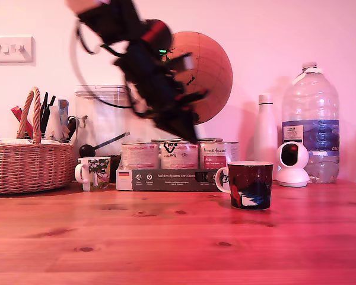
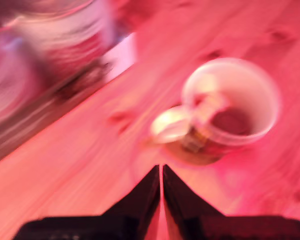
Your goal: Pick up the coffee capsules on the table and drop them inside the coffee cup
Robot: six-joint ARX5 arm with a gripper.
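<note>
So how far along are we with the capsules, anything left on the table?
Probably nearly done. No capsule shows on the table in either view. The blurred wrist view shows a dark shape inside the coffee cup, possibly a capsule. The gripper is shut, apparently empty, raised above the table. Left: confirm both are in.

Knotty wooden table [image 1: 166, 249]; glossy ceramic coffee cup [image 1: 250, 185]; woven wicker basket [image 1: 29, 166]; clear plastic bottle [image 1: 311, 127].

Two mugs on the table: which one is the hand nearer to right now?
The dark mug with the white handle, at the exterior view's right. The hand hangs just beside it; the small white mug sits by the basket.
</note>
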